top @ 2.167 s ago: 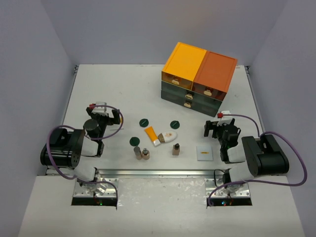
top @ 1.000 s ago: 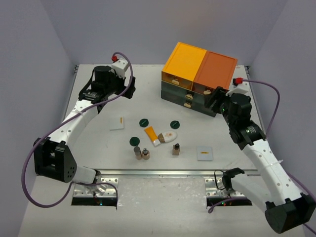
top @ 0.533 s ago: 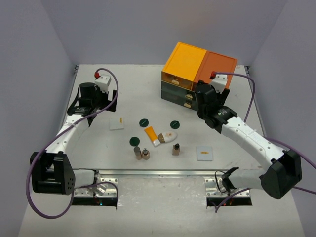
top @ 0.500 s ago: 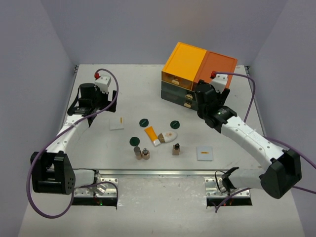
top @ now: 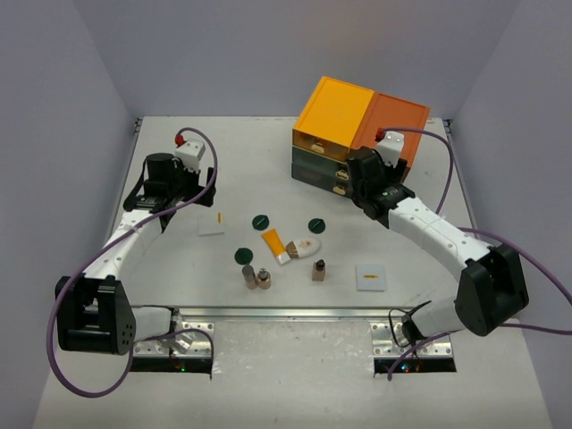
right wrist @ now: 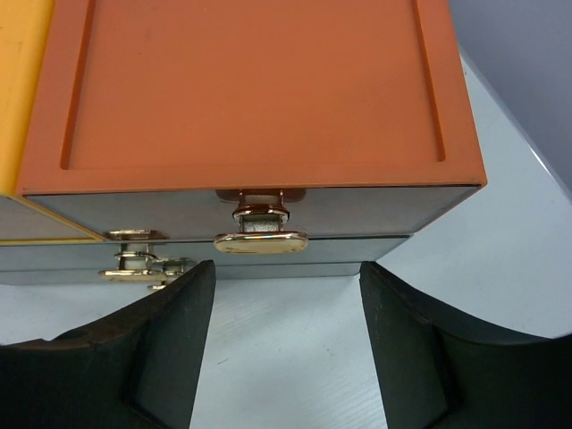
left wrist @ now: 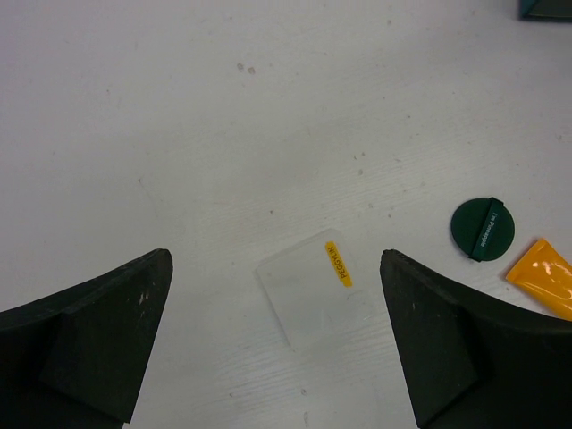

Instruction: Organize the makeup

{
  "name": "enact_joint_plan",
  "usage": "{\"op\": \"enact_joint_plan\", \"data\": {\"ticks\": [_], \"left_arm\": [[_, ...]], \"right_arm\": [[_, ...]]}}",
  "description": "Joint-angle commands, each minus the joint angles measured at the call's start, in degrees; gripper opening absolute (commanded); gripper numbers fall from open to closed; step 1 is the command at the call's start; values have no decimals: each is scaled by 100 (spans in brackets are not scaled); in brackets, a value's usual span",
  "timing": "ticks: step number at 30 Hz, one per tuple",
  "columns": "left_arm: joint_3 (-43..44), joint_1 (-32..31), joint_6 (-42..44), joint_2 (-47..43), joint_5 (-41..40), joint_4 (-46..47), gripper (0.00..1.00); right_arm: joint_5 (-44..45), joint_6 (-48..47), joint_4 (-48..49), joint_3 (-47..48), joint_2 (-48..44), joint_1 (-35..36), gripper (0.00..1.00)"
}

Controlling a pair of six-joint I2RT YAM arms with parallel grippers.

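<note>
Left wrist camera: the left gripper (left wrist: 275, 257) hung over the table (left wrist: 223, 116) with its fingers spread wide and nothing between them. A flat white square (left wrist: 313, 299) with a yellow label lay on the table beneath the gap. A dark green disc (left wrist: 483, 230) and one end of the orange tube (left wrist: 543, 277) lay off to one side.

On the right wrist camera, the right gripper (right wrist: 288, 265) was also parted and empty. It faced the front of the drawer chest (right wrist: 250, 89), level with a gold handle (right wrist: 260, 241) under the orange top; whether the tips touched the chest could not be told.

From above, the makeup lay mid-table between the arms. Two more green discs (top: 315, 225) (top: 242, 256) lay around the tube, with the white oval piece (top: 307, 247) just beside it. Three brown bottles (top: 264, 279) stood nearer the arm bases. A second white square (top: 370, 276) lay apart to their right.
</note>
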Motion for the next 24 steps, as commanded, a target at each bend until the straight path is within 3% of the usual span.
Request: {"op": "enact_joint_plan", "data": {"ticks": [1,13,17,20,24], "left_arm": [[1,6,40,-208,215,258,100],[-42,6,61,-178,204,241,100],[-67,6,74,-177,226,237,100],[-81,6,74,-173,240,241,100],[-124,6,65,-155,248,250,100]], "right_arm": [[-40,78,239,279,78,-132,64],[-100,-335,851,282,275,-220,52],[-89,-488,1074,202,280,-220,34],[-98,-498,1041,224,306,-220,4],[-343,-252,719,137,202,-150,0]]}}
